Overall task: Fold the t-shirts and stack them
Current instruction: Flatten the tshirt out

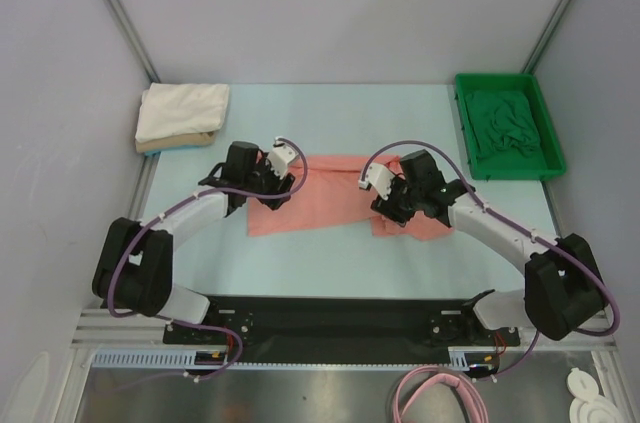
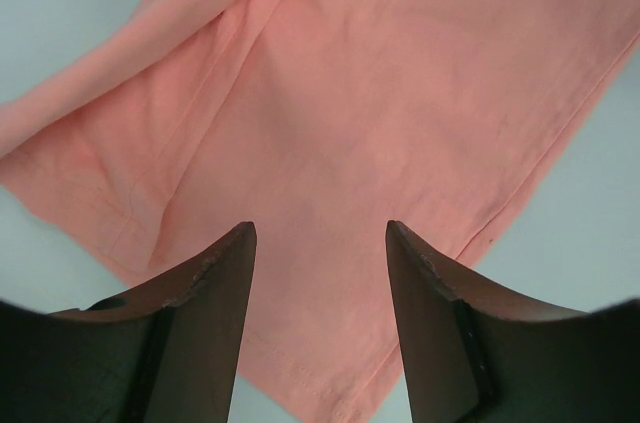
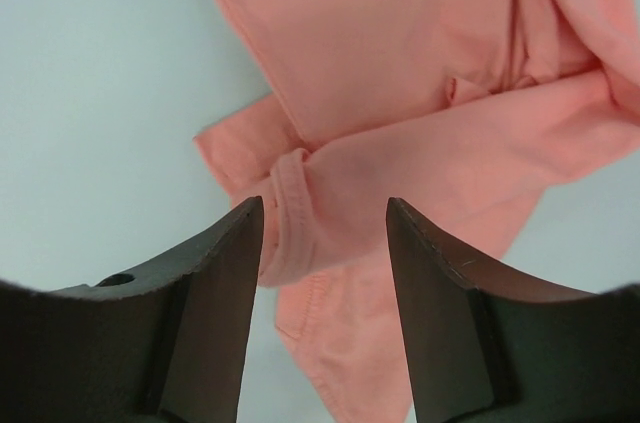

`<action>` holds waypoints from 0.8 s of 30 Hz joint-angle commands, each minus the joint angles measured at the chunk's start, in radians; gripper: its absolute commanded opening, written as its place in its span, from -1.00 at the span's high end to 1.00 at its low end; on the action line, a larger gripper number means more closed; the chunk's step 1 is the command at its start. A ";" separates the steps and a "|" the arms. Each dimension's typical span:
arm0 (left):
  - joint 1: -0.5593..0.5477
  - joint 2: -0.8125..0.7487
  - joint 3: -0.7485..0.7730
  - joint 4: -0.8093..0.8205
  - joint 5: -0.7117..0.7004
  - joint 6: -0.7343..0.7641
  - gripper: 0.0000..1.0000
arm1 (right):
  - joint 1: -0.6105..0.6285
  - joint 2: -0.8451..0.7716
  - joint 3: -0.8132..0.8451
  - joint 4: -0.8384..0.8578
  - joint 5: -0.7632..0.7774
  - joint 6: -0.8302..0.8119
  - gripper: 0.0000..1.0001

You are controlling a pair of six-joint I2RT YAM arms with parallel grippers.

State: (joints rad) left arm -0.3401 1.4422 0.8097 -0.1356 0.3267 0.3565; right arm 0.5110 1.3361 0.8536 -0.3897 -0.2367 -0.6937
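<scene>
The pink shirt (image 1: 325, 183) lies in the middle of the desk (image 1: 340, 113), folded into a band running left to right. Its left part is smooth and its right end is rumpled. The left arm (image 1: 190, 213) reaches over the left end; its jaws stand wide with nothing between them, the dark fingers (image 2: 200, 323) above flat cloth near a hemmed edge. The right arm (image 1: 495, 228) reaches over the right end; its jaws also stand wide and hold nothing, the fingers (image 3: 205, 313) above a bunched sleeve with its cuff turned over. At the far left corner a white shirt (image 1: 185, 108) lies folded on a tan shirt (image 1: 170, 144). At the far right a green tray (image 1: 500, 79) holds a crumpled dark green shirt (image 1: 505, 125).
</scene>
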 commanded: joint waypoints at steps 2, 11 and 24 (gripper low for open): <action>0.000 0.015 -0.004 0.034 0.029 -0.010 -0.21 | 0.020 0.024 0.033 -0.029 0.016 -0.023 -0.16; 0.001 0.023 -0.003 0.034 0.017 -0.011 -0.21 | 0.021 0.074 0.036 -0.024 0.074 -0.018 -0.11; 0.009 -0.008 -0.023 0.057 -0.026 0.004 -0.20 | 0.104 -0.116 0.064 0.018 0.224 -0.050 1.00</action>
State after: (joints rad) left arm -0.3374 1.4597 0.8017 -0.1207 0.3138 0.3573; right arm 0.5846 1.3434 0.8604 -0.4110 -0.0753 -0.7193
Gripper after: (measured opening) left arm 0.602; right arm 0.017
